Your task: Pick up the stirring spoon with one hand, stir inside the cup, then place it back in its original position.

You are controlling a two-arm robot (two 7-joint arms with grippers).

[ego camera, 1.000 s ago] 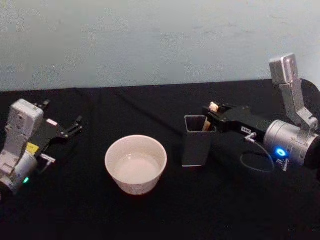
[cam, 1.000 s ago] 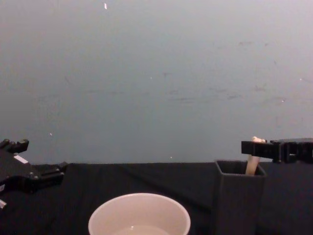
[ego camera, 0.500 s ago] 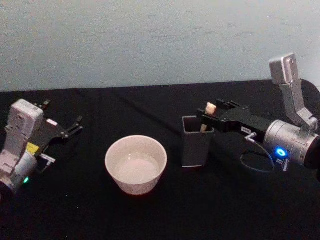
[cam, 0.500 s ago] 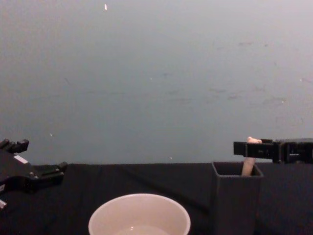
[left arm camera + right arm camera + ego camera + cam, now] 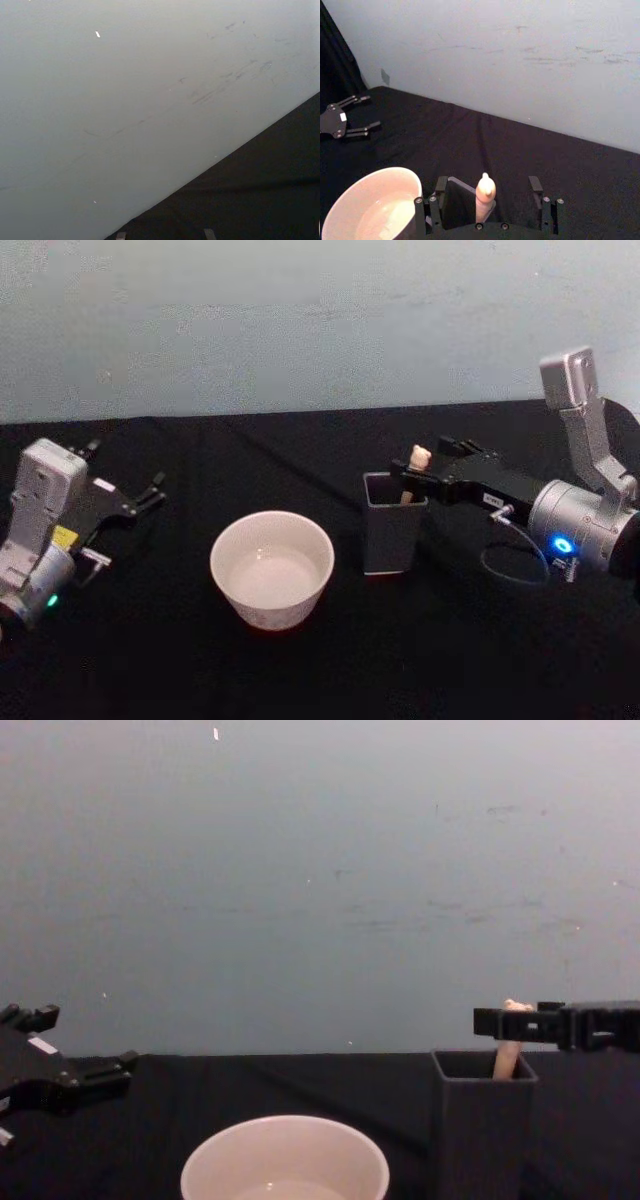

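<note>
The stirring spoon [image 5: 419,457] stands in a dark grey square holder [image 5: 392,523], its beige bear-head knob [image 5: 485,187] poking above the rim. My right gripper [image 5: 408,468] reaches in level from the right at knob height. It is open, and its fingers [image 5: 441,184] stand wide on either side of the spoon [image 5: 510,1060] without touching it. The cream-white cup [image 5: 271,568] sits left of the holder, apart from it. My left gripper [image 5: 140,502] rests open at the table's left side.
A black cloth [image 5: 330,660] covers the table, with a pale wall [image 5: 300,320] close behind. In the chest view the holder [image 5: 482,1120] rises right of the cup [image 5: 285,1160]. Bare cloth lies in front of the cup and holder.
My right gripper has crept a little to the left around the spoon's top. The holder and spoon shifted slightly left with it. The left arm has stayed put.
</note>
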